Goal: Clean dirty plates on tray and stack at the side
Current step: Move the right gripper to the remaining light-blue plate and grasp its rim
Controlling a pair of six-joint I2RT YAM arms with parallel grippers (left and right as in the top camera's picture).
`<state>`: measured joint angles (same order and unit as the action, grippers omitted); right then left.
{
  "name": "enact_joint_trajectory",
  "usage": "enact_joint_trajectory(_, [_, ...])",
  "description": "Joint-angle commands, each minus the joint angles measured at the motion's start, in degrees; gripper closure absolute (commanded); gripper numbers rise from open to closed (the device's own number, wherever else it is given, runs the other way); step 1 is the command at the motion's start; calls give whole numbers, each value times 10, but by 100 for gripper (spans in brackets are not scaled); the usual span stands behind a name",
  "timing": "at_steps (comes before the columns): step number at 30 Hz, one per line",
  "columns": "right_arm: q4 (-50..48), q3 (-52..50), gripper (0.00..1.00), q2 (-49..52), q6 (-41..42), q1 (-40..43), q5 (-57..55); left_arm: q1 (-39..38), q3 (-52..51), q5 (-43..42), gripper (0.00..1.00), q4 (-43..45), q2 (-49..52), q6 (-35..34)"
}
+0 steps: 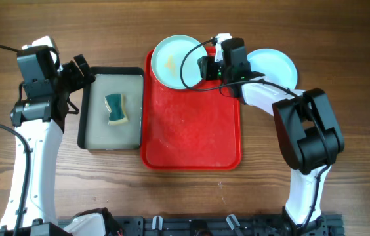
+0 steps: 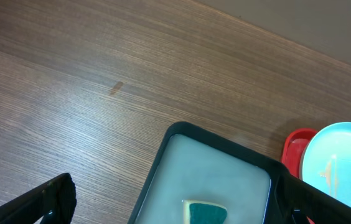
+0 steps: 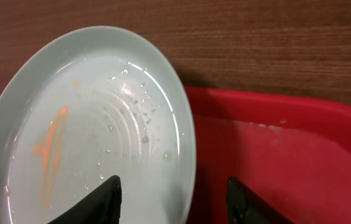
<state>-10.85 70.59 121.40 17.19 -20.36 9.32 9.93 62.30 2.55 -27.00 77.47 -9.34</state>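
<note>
A pale mint plate with an orange smear and water drops lies on the far left corner of the red tray, overhanging its rim. It shows in the right wrist view and the left wrist view. A clean aqua plate lies on the table right of the tray. My right gripper is open, its fingers straddling the dirty plate's right rim. My left gripper is open and empty above the black tray's far left corner. A white plate is not in view.
A black-rimmed tray with cloudy water holds a teal and yellow sponge, also seen in the left wrist view. Bare wooden table surrounds both trays. Cables run over the table at left and over the plate.
</note>
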Motion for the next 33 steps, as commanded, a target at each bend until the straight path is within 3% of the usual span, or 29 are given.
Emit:
enact_joint_trajectory(1, [-3, 3, 56, 20, 10, -9, -14, 3, 3, 3, 0, 1, 2, -5])
enact_joint_trajectory(2, [-2, 3, 66, 20, 10, -9, -17, 3, 3, 3, 0, 1, 2, -5])
enact_joint_trajectory(4, [-2, 3, 74, 20, 10, -9, -17, 3, 3, 3, 0, 1, 2, -5])
enact_joint_trajectory(6, [8, 3, 91, 20, 11, -9, -17, 3, 3, 3, 0, 1, 2, -5])
enact_joint_trajectory(7, [14, 3, 95, 20, 11, -9, -16, 3, 3, 3, 0, 1, 2, -5])
enact_joint_trajectory(33, [94, 3, 96, 20, 14, -9, 28, 3, 3, 3, 0, 1, 2, -5])
